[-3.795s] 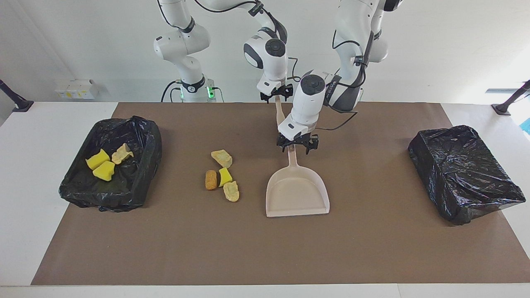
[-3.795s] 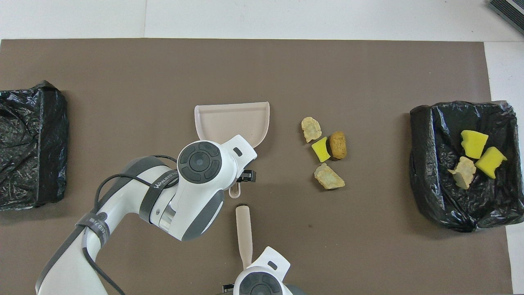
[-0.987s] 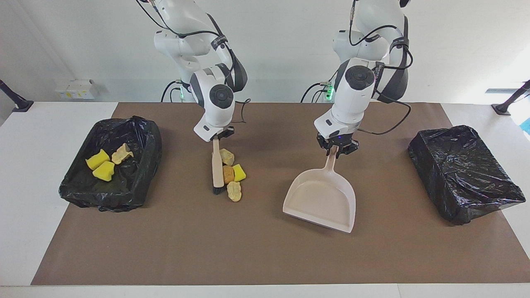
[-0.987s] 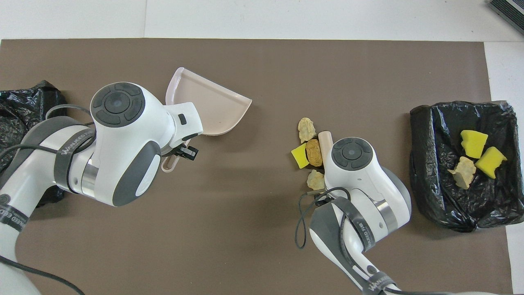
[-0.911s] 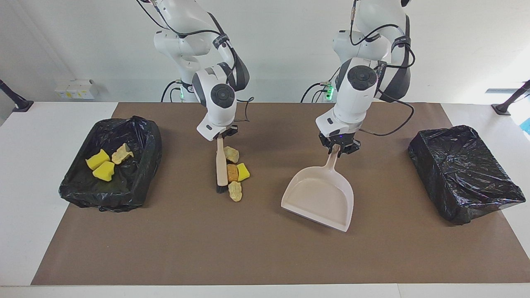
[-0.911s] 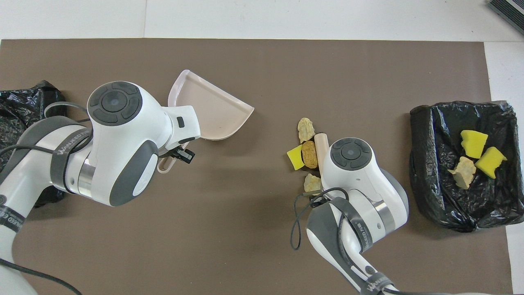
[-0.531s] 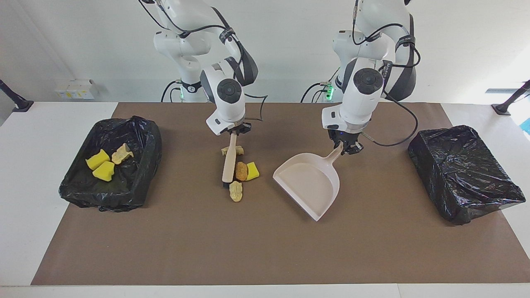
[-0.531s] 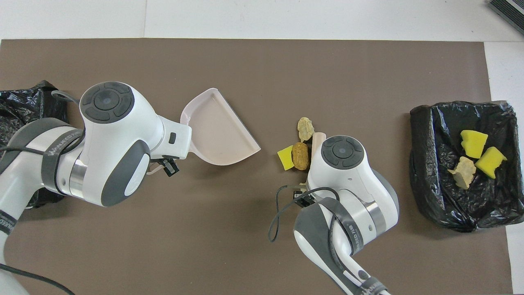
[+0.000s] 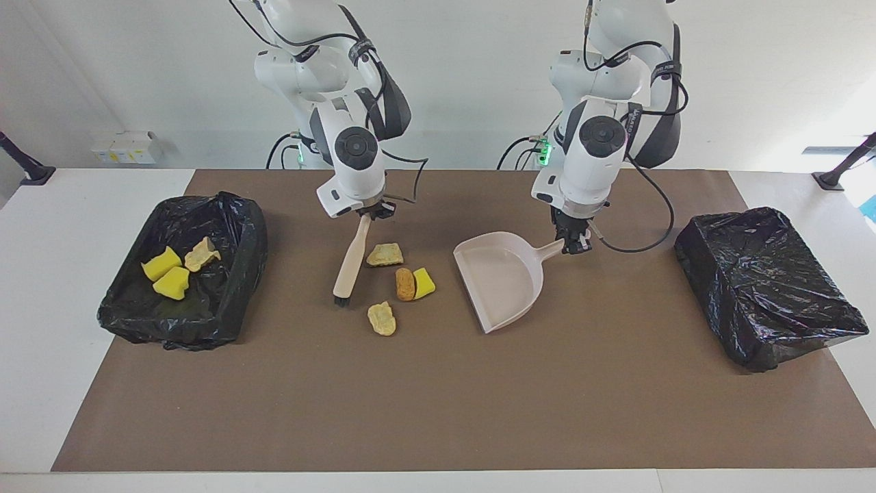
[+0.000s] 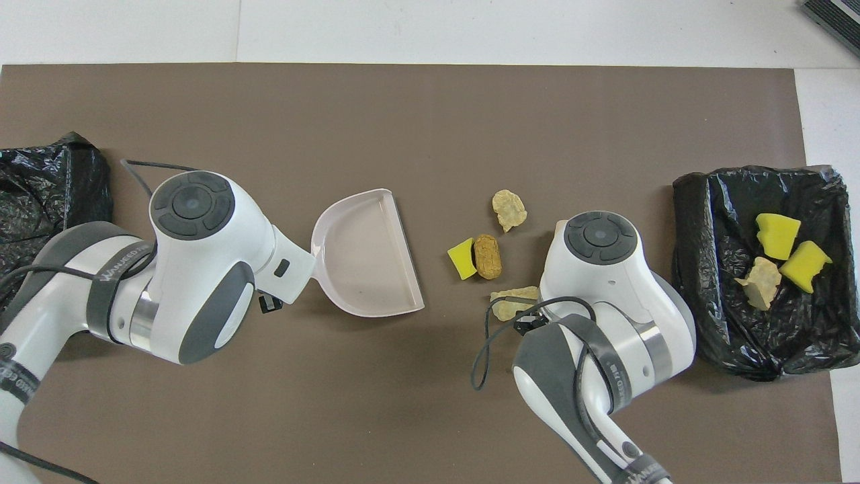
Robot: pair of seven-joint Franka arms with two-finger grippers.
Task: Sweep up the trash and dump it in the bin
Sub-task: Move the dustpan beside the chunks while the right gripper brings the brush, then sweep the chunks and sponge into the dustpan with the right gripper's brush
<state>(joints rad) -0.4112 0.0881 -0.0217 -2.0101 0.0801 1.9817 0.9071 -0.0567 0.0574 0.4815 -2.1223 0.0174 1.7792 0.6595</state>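
Flanking loose chunks (image 9: 405,283), brush (image 9: 351,261), dustpan (image 9: 501,278), lined bins (image 9: 185,268) at ends

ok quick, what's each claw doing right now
Left claw: shut on the dustpan handle.
Right claw: shut on the brush handle, beside the loose trash.

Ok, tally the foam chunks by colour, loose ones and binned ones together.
Bright yellow: 3
Tan: 3
Orange-brown: 1
Total: 7, with 4 loose on the brown mat and 3 in the bin.
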